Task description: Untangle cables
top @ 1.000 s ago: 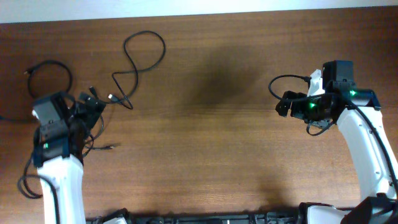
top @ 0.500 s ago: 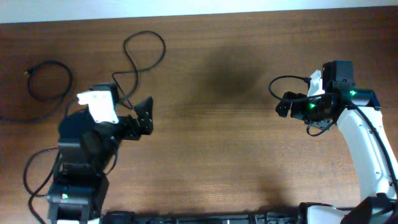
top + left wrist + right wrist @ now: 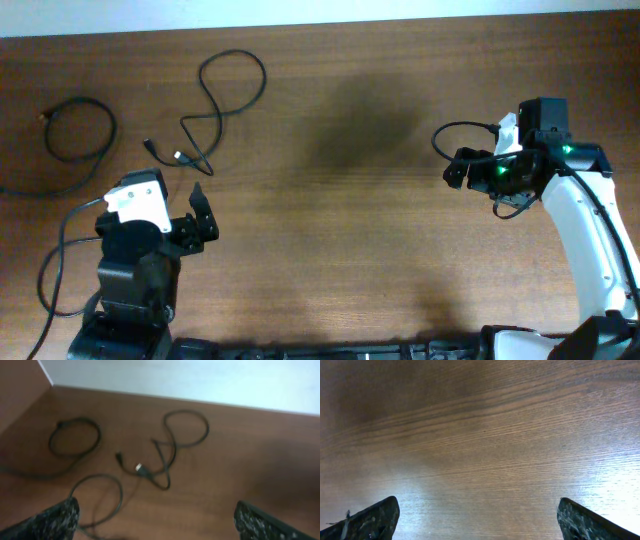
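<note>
Over on the far-left part of the table [image 3: 330,250], the cables [image 3: 161,462] are lying loosely spread out. One is sitting as a coil [image 3: 99,435] off by itself, and another is snaking from its plug [image 3: 178,155] toward the far side. Meanwhile the left gripper [image 3: 203,213] is hovering just on the near side of that plug, jaws spread and holding nothing, so the plug is lying right ahead of it. And the right gripper [image 3: 458,170] is hanging over bare wood well apart, also spread wide and empty. Looking like the left arm's drawing back.
</note>
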You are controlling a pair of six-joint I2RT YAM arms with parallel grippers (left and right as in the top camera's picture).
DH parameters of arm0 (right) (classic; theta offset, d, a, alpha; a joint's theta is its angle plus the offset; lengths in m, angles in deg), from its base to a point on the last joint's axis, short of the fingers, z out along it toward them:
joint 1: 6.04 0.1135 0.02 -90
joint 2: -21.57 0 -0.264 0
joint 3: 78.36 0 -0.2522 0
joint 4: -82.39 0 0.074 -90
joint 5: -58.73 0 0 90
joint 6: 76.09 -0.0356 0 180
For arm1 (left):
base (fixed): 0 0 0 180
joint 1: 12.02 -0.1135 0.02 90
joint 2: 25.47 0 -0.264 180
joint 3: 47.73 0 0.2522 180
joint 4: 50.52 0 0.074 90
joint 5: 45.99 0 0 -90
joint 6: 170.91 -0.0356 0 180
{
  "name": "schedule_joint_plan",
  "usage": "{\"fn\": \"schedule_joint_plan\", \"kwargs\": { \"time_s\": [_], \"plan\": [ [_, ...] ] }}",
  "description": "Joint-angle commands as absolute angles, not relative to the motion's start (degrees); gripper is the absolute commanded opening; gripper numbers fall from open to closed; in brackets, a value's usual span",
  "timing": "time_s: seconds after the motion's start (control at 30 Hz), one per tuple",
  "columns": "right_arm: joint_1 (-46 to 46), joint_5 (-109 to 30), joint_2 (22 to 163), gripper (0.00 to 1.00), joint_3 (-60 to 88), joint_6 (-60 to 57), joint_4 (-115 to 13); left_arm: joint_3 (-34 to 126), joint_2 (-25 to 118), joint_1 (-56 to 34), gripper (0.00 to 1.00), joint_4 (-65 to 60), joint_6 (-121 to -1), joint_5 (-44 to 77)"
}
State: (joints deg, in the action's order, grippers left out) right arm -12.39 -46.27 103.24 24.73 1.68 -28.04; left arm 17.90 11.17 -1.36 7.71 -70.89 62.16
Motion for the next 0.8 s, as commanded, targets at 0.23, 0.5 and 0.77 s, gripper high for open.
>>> {"fn": "schedule_joint_plan", "kwargs": {
  "time_s": [0.23, 0.5, 0.77],
  "plan": [
    [-12.5, -46.0, 103.3, 0.99, 24.6, 1.4, -27.9, 18.2, 7.3, -2.7, 0.99, 23.5, -71.6, 63.7],
    [-12.5, -46.0, 103.3, 0.99, 24.6, 1.4, -27.9, 18.2, -5.0, -11.2, 0.99, 28.4, -71.6, 63.7],
    [-12.5, -46.0, 103.3, 0.99, 24.6, 1.4, -27.9, 18.2, -17.3, -15.8, 0.99, 32.6, -71.6, 63.7]
  ]
}}
